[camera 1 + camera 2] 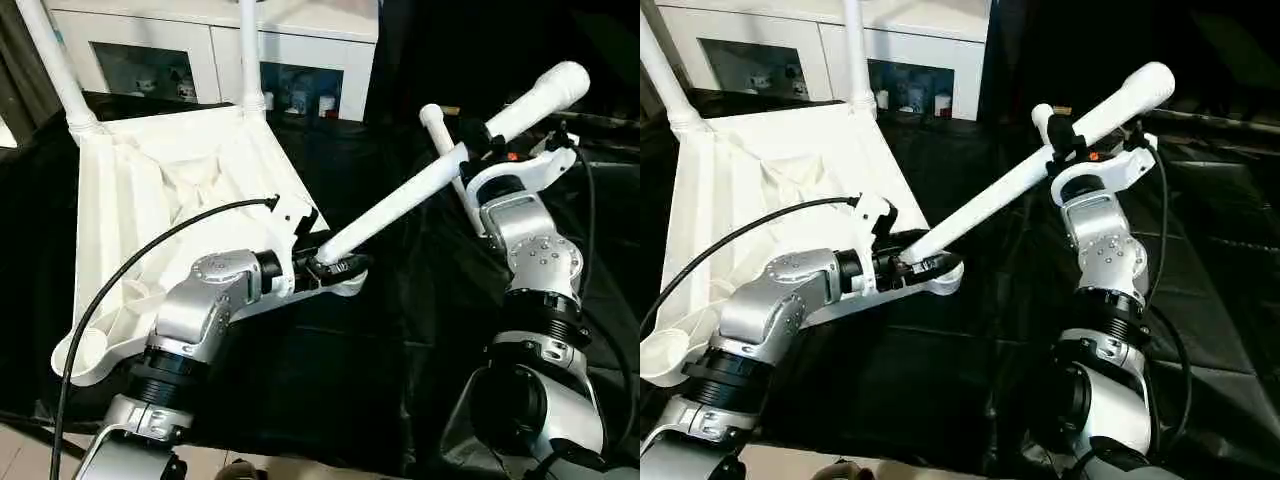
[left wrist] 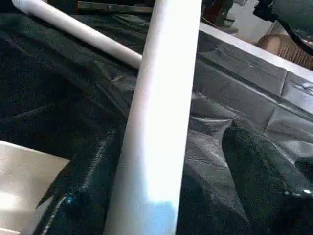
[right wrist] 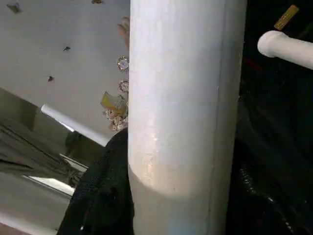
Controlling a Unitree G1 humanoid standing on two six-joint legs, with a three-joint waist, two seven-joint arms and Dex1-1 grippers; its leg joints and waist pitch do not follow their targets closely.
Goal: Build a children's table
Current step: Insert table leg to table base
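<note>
An upturned white children's table [image 1: 170, 190] lies on a black cloth [image 1: 330, 370], two legs [image 1: 250, 55] already standing in its far corner sockets, a white cabinet [image 1: 215, 35] behind. A third leg [image 1: 440, 165] slants across the cloth, its narrow end at the table's near corner. The right gripper [image 1: 478, 140] has its fingers closed round the leg's thick upper part. The left gripper [image 1: 335, 265] sits at the narrow end, fingers spread apart beside it. A fourth leg [image 1: 440, 135] lies behind on the cloth.
</note>
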